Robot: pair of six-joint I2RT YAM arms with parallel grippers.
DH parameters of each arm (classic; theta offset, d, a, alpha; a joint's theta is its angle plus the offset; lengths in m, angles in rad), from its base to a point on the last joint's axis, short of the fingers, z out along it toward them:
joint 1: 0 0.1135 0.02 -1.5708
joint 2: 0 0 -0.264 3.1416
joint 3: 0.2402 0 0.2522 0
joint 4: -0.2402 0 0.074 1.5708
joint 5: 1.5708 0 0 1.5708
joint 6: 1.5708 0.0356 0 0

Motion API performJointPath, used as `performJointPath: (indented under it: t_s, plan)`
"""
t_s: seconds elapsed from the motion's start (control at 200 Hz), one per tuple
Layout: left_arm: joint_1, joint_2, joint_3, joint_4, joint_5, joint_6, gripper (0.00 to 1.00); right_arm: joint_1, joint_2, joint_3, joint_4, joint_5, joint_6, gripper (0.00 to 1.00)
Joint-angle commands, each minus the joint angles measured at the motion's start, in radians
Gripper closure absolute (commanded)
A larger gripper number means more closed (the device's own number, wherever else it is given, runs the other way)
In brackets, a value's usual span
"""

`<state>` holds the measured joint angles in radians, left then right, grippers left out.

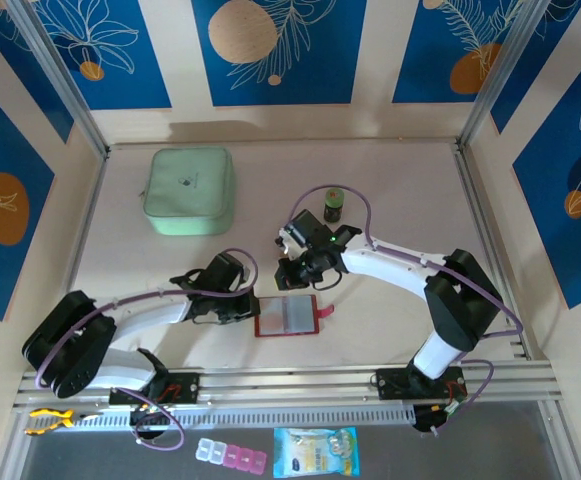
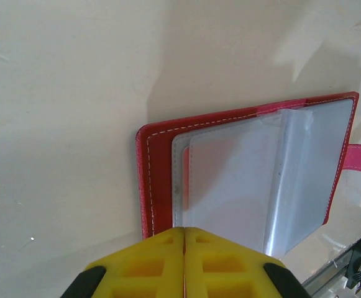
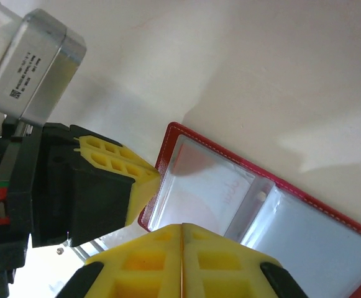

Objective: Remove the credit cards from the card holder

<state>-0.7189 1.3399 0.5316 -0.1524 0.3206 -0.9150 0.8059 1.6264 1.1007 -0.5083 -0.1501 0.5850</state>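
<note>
Left wrist: I see my left claw (image 2: pixel 184 248) pinched closed at the near edge of the open red card holder (image 2: pixel 161 167), clear sleeves up. Right wrist: the right claw (image 3: pixel 181 248), fingers together, hangs over those sleeves. Overhead adds the holder's place, flat on the table (image 1: pixel 390 190) between both claws, and a green pouch (image 1: pixel 190 190) far back.

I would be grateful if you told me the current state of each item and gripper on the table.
Dark-red flat rectangular card holder: open, lying flat, clear sleeves facing up.
Left gripper: shut, at the holder's left edge.
Right gripper: shut, near the holder's far edge.
Large mint-green fabric pouch: closed, lying flat.
Small dark cylindrical container: upright.
</note>
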Motion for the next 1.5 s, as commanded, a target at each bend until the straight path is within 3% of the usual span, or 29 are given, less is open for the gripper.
performJointPath:
  t_s: [0.0,0.15,0.465,1.135,1.496]
  plan:
    - [-0.009,0.013,-0.010,-0.012,-0.003,0.009,0.93,0.019,0.000,-0.022,-0.018,-0.009,0.100,0.88]
    - [-0.010,0.031,-0.020,-0.013,0.001,0.009,0.92,0.033,0.018,-0.043,-0.025,0.001,0.151,0.79]
    - [-0.009,0.009,-0.038,-0.050,-0.021,0.010,0.93,0.093,0.071,-0.059,-0.005,-0.023,0.240,0.73]
    - [-0.001,-0.036,-0.047,-0.082,-0.052,0.016,0.93,0.142,0.182,-0.012,0.053,-0.079,0.266,0.74]
    - [0.000,-0.035,-0.053,-0.080,-0.052,0.018,0.93,0.140,0.212,-0.006,0.052,-0.082,0.269,0.80]
